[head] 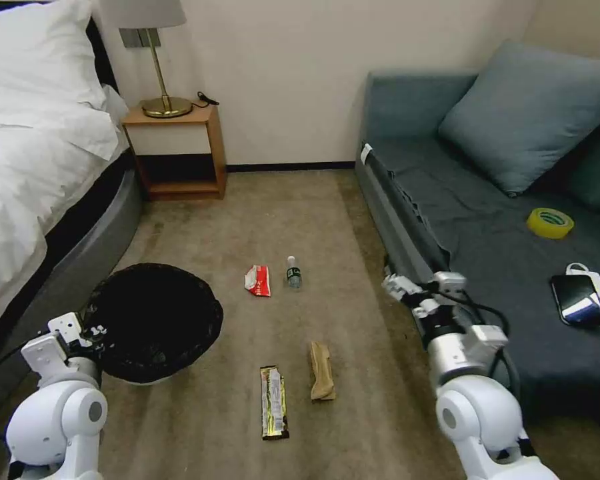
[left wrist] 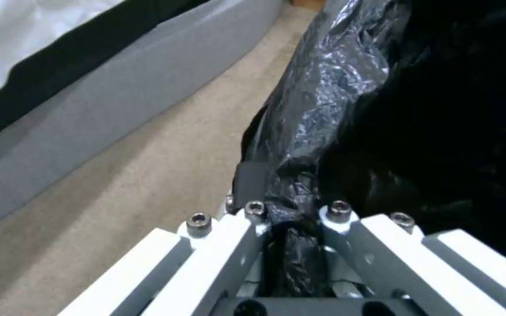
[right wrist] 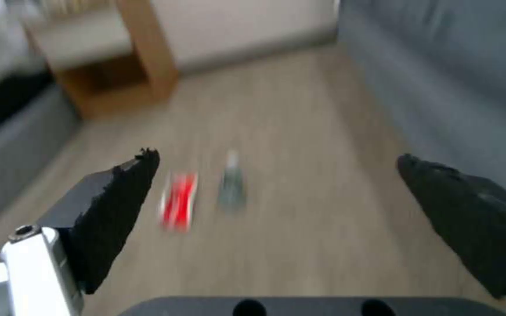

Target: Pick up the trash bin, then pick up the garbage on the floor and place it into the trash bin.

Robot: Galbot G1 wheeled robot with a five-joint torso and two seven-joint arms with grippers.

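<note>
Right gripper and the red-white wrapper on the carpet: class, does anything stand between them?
Nothing visible does. The right gripper hangs with jaws open above bare carpet beside the sofa; the red-white wrapper lies ahead next to the small bottle, unobstructed. The left gripper grips the trash bin at its rim.

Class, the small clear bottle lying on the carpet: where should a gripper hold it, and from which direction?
Grip the bottle across its labelled middle, coming straight down from above. It lies flat on the carpet, cap toward the far wall, so the fingers should straddle its round body sideways.
</note>
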